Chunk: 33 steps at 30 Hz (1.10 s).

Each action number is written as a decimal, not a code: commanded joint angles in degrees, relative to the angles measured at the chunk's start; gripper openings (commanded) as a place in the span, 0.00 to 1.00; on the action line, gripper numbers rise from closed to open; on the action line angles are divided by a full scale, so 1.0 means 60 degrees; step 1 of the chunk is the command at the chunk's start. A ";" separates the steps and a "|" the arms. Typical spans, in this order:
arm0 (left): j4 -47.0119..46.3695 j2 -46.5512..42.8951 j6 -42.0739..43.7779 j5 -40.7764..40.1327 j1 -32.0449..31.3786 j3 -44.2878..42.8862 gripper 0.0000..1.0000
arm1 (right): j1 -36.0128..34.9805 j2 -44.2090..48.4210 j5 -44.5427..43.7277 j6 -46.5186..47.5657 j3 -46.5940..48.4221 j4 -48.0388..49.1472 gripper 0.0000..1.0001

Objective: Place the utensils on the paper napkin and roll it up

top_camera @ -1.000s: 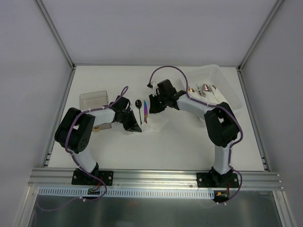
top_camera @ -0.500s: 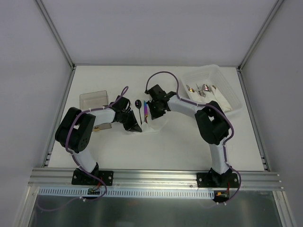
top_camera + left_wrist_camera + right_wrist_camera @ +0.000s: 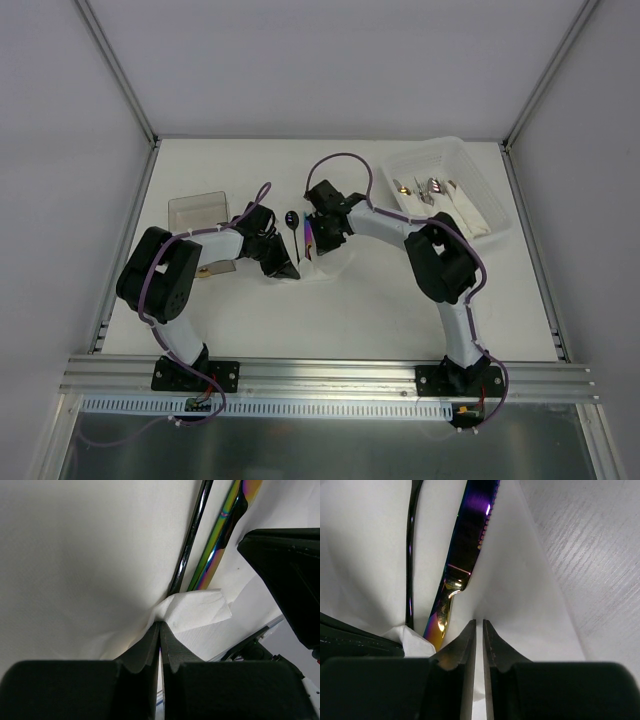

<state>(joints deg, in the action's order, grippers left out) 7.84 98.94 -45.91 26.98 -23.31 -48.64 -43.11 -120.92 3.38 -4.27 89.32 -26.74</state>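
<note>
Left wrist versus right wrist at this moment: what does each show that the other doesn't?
Only the left wrist view shows the left gripper pinching a folded corner of the paper napkin. Only the right wrist view shows the right gripper slightly open and empty just over the napkin, the serrated blade of the iridescent knife, and bare table. Both show the black spoon handle and the knife lying side by side on the napkin.

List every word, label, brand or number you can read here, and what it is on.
None readable. No print shows on the paper napkin, iridescent knife, black spoon or clear tray.
Circuit boards at the arm bases: too small to read.
</note>
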 commanded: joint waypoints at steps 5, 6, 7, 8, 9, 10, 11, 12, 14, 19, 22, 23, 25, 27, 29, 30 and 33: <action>0.0100 0.0151 0.0049 -0.0439 -0.0085 0.0050 0.02 | -0.0139 -0.0280 -0.0138 -0.0459 0.0582 -0.0537 0.18; 0.0086 0.0151 0.0049 -0.0454 -0.0085 0.0079 0.02 | -0.0139 -0.0295 -0.0138 -0.0460 0.0611 -0.0553 0.19; 0.0100 0.0166 0.0049 -0.0454 -0.0085 0.0065 0.02 | -0.0124 -0.0324 -0.0109 -0.0474 0.0670 -0.0582 0.22; 0.0086 0.0181 0.0049 -0.0454 -0.0085 0.0080 0.02 | -0.0139 -0.0339 -0.0094 -0.0489 0.0699 -0.0655 0.23; 0.0100 0.0181 0.0049 -0.0454 -0.0085 0.0065 0.02 | -0.0139 -0.0397 -0.0065 -0.0518 0.0714 -0.0684 0.24; 0.0086 0.0166 0.0049 -0.0454 -0.0085 0.0051 0.02 | -0.0124 -0.0412 -0.0036 -0.0533 0.0743 -0.0685 0.26; 0.0086 0.0166 0.0049 -0.0440 -0.0085 0.0065 0.02 | -0.0139 -0.0427 -0.0006 -0.0533 0.0758 -0.0728 0.28; 0.0086 0.0166 0.0049 -0.0454 -0.0085 0.0065 0.02 | -0.0124 -0.0471 0.0008 -0.0547 0.0773 -0.0758 0.30; 0.0086 0.0181 0.0049 -0.0469 -0.0085 0.0065 0.02 | -0.0153 -0.0529 0.0111 -0.0606 0.0860 -0.0874 0.36; 0.0086 0.0195 0.0049 -0.0469 -0.0085 0.0065 0.02 | -0.0153 -0.0647 0.0243 -0.0679 0.0905 -0.1007 0.40; 0.0100 0.0210 0.0049 -0.0454 -0.0070 0.0065 0.02 | -0.0153 -0.0691 0.0301 -0.0767 0.0934 -0.1065 0.41; 0.0086 0.0195 0.0049 -0.0454 -0.0085 0.0065 0.02 | -0.0168 -0.0720 0.0330 -0.0782 0.0919 -0.1051 0.42; 0.0086 0.0181 0.0035 -0.0454 -0.0085 0.0065 0.02 | -0.0154 -0.0749 0.0374 -0.0811 0.0934 -0.1066 0.43; 0.0086 0.0166 0.0035 -0.0454 -0.0085 0.0065 0.02 | -0.0168 -0.0808 0.0418 -0.0840 0.0934 -0.1095 0.45; 0.0086 0.0137 0.0035 -0.0454 -0.0085 0.0080 0.03 | -0.0153 -0.0852 0.0477 -0.0841 0.0963 -0.1124 0.46; 0.0100 0.0137 0.0035 -0.0454 -0.0085 0.0094 0.03 | -0.0168 -0.0866 0.0506 -0.0870 0.0963 -0.1110 0.47; 0.0086 0.0122 0.0035 -0.0454 -0.0070 0.0124 0.03 | -0.0153 -0.0823 0.0434 -0.0870 0.0934 -0.1110 0.47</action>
<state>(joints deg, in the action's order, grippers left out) 7.81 98.96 -45.91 26.96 -23.31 -48.64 -43.75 -123.76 5.39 -8.45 94.41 -30.96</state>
